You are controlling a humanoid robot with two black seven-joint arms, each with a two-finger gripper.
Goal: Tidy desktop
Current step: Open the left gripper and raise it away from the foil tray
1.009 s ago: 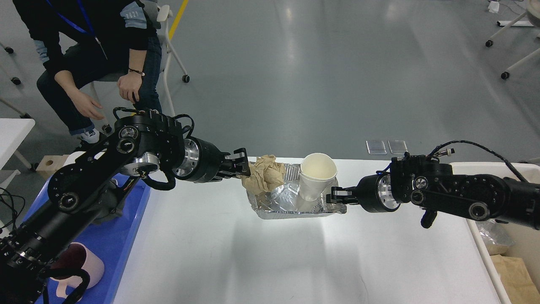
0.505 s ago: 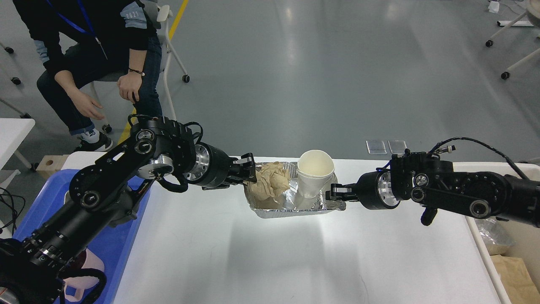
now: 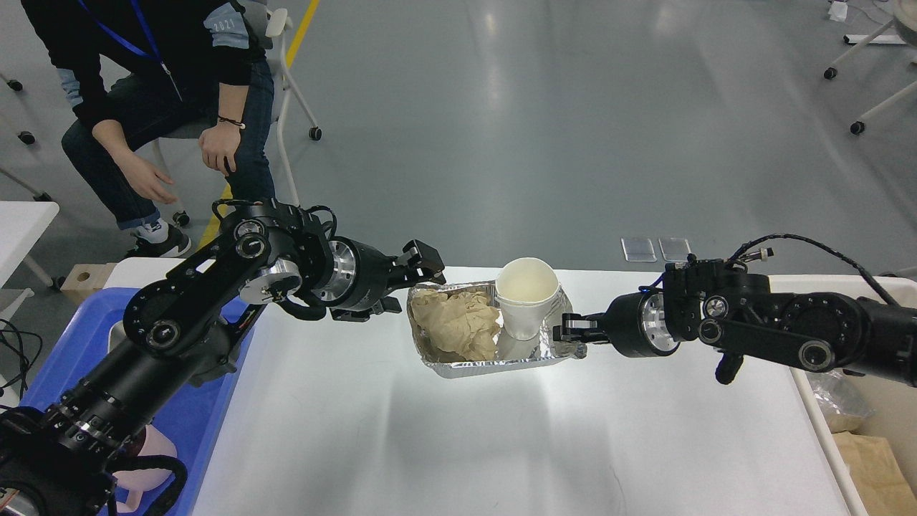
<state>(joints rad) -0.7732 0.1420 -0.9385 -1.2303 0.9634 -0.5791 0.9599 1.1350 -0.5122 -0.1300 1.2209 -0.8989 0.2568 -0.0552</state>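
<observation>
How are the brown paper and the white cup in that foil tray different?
The paper is brown, crumpled and shapeless; the cup is white, smooth and round. The paper lies slumped in the tray's left half; the cup stands upright, mouth open, in its right half. Neither gripper holds either one.

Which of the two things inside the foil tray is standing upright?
The white paper cup, at the tray's right end near the right pincer. The other, crumpled brown paper, is a shapeless wad lying at the left.

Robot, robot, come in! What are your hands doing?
Left hand open beside foil tray. Right hand shut on tray's edge. Crumpled paper, cup inside.
</observation>
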